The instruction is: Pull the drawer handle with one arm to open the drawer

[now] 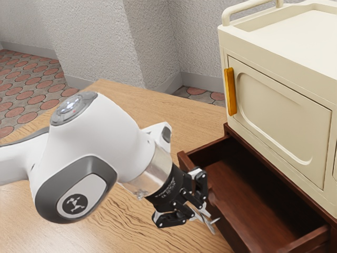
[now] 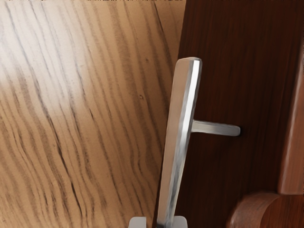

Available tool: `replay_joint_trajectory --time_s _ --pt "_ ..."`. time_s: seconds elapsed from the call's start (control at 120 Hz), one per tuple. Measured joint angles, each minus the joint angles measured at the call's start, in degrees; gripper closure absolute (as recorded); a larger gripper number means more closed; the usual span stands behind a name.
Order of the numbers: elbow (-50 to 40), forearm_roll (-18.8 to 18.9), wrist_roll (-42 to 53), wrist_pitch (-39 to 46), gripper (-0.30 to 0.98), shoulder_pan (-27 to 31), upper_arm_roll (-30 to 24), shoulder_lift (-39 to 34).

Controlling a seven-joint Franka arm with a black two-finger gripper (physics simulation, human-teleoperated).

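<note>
Likely midway in pulling out the drawer [image 1: 258, 192], with fingers [image 2: 137, 223] apart around its front handle [image 2: 182, 137]; next, keep pulling it a good way further out.

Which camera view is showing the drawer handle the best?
The wrist view: there the handle shows its long metal bar and the post behind it. In the exterior view it is small and hard to tell from the gripper.
</note>
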Motion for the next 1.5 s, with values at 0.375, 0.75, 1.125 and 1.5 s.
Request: replay_joint_trajectory --time_s 0.375,0.75,1.125,1.5 --pt "-2.9 0.1 0.2 -0.2 0.79 -0.6 1.3 -3.9" --pt "-5.7 0.0 0.2 -0.3 0.79 -0.6 1.5 -7.1" --pt "-8.0 0.0 0.3 -1.1 0.79 -1.0 1.9 -10.4" --pt "-9.5 0.0 0.3 -2.5 0.79 -1.4 2.3 -12.6"
